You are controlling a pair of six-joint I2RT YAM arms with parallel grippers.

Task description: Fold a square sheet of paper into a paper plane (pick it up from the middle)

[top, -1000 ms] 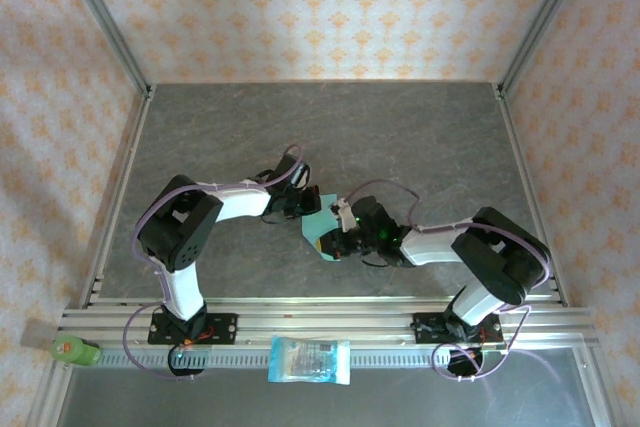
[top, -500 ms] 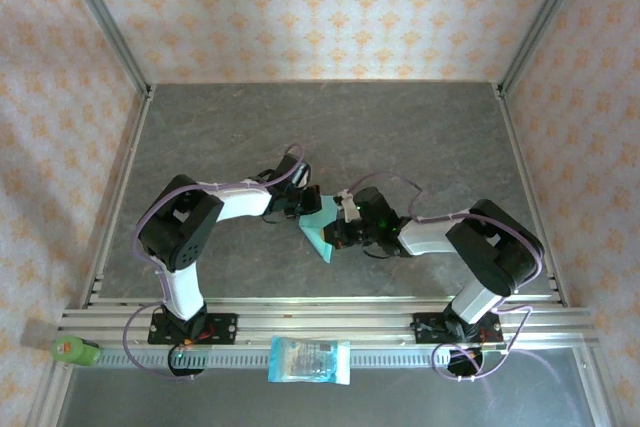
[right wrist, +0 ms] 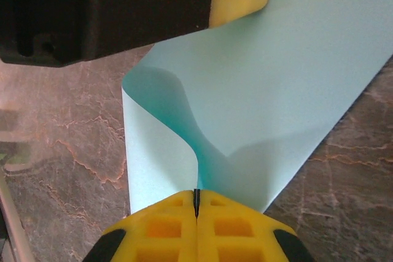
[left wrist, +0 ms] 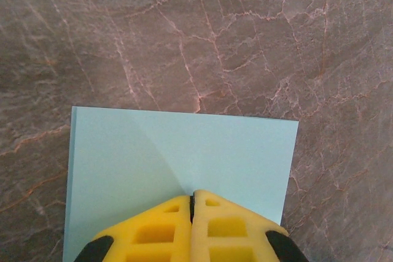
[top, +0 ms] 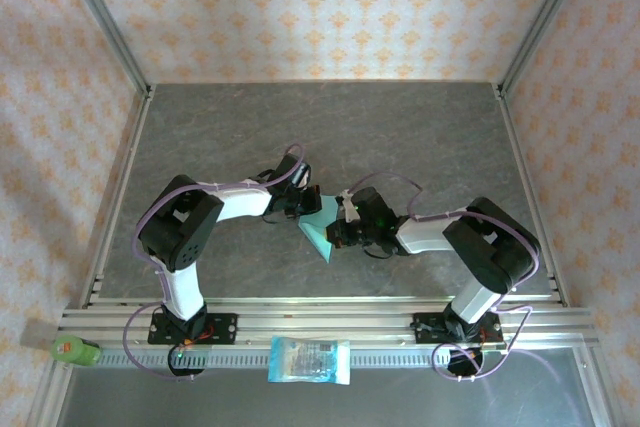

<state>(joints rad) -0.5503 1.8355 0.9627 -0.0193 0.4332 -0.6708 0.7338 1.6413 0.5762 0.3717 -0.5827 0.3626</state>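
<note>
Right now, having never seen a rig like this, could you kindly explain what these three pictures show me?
Two robot arms are bolted at the near edge of a grey marbled table. The wide picture looks down from above. The other two come from a camera on each wrist, so the yellow pads at the bottom edge there are that arm's own. The left claw and the right claw are both shut, each pinching the same sheet of teal paper, which curls between them. A blue-and-white packet lies by the arms' bases.

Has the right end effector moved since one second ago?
Yes. In the top view the right end effector has shifted slightly away from the near rail, shut on the square sheet of paper.
</note>
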